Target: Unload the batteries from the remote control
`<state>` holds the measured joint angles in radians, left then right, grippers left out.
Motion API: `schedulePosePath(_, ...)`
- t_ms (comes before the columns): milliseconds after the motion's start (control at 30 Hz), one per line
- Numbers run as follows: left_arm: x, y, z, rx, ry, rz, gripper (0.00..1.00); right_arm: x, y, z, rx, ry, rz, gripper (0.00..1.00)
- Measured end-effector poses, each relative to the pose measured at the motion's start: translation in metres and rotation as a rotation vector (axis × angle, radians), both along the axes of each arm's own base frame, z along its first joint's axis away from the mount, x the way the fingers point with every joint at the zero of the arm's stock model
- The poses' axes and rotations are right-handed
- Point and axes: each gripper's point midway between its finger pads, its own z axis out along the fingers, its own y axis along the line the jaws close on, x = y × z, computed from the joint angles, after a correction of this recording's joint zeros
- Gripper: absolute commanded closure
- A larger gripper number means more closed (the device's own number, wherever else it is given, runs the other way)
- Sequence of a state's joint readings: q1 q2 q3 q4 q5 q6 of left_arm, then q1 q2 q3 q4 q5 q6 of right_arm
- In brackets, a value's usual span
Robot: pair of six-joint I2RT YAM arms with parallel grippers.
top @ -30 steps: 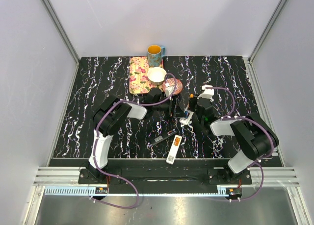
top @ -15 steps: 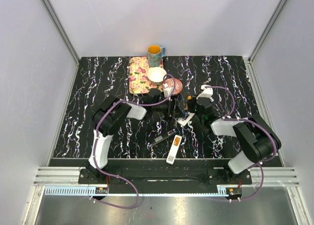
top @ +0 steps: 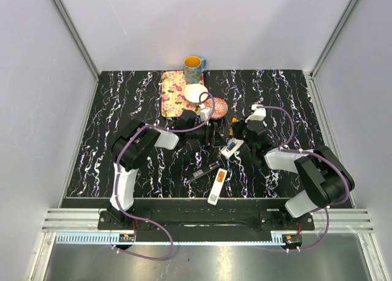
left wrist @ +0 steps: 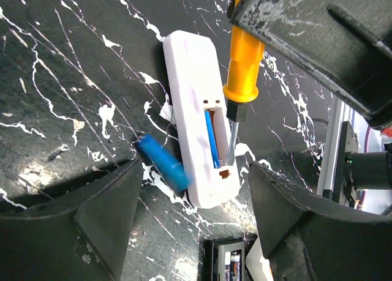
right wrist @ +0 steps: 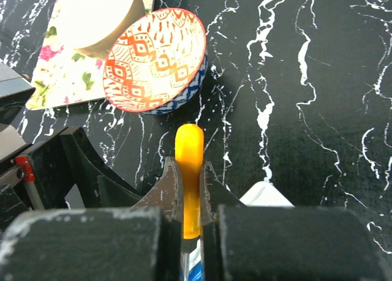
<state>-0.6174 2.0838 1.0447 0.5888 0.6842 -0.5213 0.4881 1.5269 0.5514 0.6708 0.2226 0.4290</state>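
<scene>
A small white remote (left wrist: 195, 103) lies back-up on the black table, its battery bay open with something blue inside (left wrist: 211, 140). A blue battery (left wrist: 162, 163) lies loose on the table against the remote's left side. My right gripper (right wrist: 188, 166) is shut on an orange-handled screwdriver (left wrist: 244, 67), whose tip (left wrist: 229, 147) sits in the bay. My left gripper (left wrist: 193, 192) is open, its fingers (left wrist: 104, 213) spread to either side of the remote's near end. From above, the remote (top: 231, 148) lies between the left gripper (top: 215, 136) and the right gripper (top: 240, 136).
A black remote (top: 205, 171) and a second white remote (top: 217, 186) holding an orange cell lie nearer the arms. A patterned bowl (right wrist: 153, 60), a cream cup (right wrist: 101, 18) on a floral mat (top: 174, 94) and a yellow mug (top: 193, 64) stand behind.
The left gripper has shifted slightly to the left. The white remote has turned a little under the screwdriver.
</scene>
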Motion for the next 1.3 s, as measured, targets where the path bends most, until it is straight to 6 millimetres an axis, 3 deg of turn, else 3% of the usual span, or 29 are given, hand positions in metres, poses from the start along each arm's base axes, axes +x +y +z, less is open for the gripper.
schedulePosePath(333,-0.006,0.004,0.004,-0.002,-0.010,-0.010,0.25,0.003,0.003,0.010,0.032,-0.033,-0.001,1.00)
schedulePosePath(667,-0.009,-0.006,0.011,-0.050,-0.011,-0.037,0.27,-0.010,-0.023,0.027,0.018,-0.100,-0.079,1.00)
schedulePosePath(867,-0.026,-0.017,0.000,-0.034,0.014,-0.073,0.30,-0.010,-0.032,0.029,0.021,-0.108,-0.098,1.00)
schedulePosePath(1300,-0.053,-0.027,-0.002,-0.029,-0.015,-0.121,0.30,-0.010,-0.040,0.032,0.031,-0.114,-0.110,1.00)
